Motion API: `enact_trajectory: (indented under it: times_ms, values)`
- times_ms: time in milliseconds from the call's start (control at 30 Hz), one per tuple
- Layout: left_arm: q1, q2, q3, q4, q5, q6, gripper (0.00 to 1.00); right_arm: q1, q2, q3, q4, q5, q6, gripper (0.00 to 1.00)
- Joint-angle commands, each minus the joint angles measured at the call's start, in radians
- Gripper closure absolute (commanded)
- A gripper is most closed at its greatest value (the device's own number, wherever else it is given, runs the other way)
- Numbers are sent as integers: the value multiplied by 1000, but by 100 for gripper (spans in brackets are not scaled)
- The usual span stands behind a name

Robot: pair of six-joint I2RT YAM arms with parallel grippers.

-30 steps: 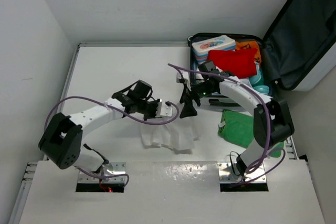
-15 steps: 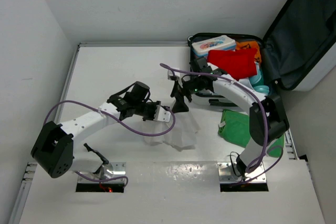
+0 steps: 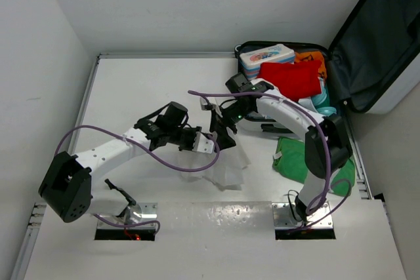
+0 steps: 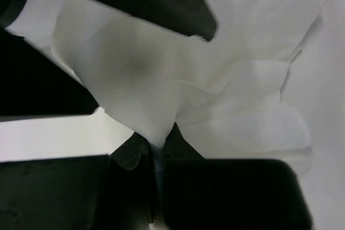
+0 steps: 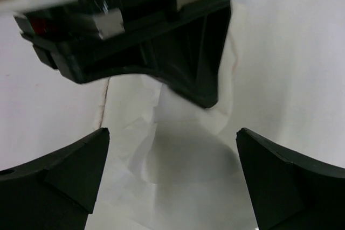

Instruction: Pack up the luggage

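The luggage (image 3: 380,37) lies open at the back right, its dark-lined lid up. In its base are a red cloth (image 3: 292,77), a wipes pack (image 3: 266,56) and other items. Mid-table, my left gripper (image 3: 212,143) is shut on a pinched-up fold of a white cloth (image 3: 226,167); in the left wrist view the fold (image 4: 156,133) runs down between the closed jaws of that gripper (image 4: 158,152). My right gripper (image 3: 220,130) hovers right beside it, open. In the right wrist view its fingers (image 5: 64,176) straddle the raised cloth (image 5: 188,160), with the left gripper (image 5: 151,36) just beyond.
A green cloth (image 3: 298,159) lies on the table in front of the luggage, beside the right arm. The table's raised rim (image 3: 92,90) runs along the left side. Purple cables loop off both arms over the table's middle.
My right gripper has swung left, away from the luggage, to just beside the left gripper. My left gripper drew slightly back and lifted the white cloth's fold.
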Motion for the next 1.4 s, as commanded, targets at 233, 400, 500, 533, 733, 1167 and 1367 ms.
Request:
enact_trajectory:
  times_ms: [233,400,500,533,733,1167,1367]
  values:
    - [28,-64,101,83,56,-61,100,5,69,10,-51,93,-18,3]
    - [-12,-105,101,102,47,-93,100,5,85,47,48,149,115,26]
    - [-12,-105,113,125,47,-142,100,3,125,111,18,165,132,60]
    - [-12,-114,113,125,36,-160,100,-4,125,124,7,162,135,69]
    - [-12,-127,111,171,-62,-294,19,-85,-15,185,28,94,230,100]
    - [-2,-151,78,235,-123,-404,5,-573,245,786,89,-38,780,100]
    - [7,-142,88,235,-133,-405,5,-802,355,760,240,-62,1003,100]
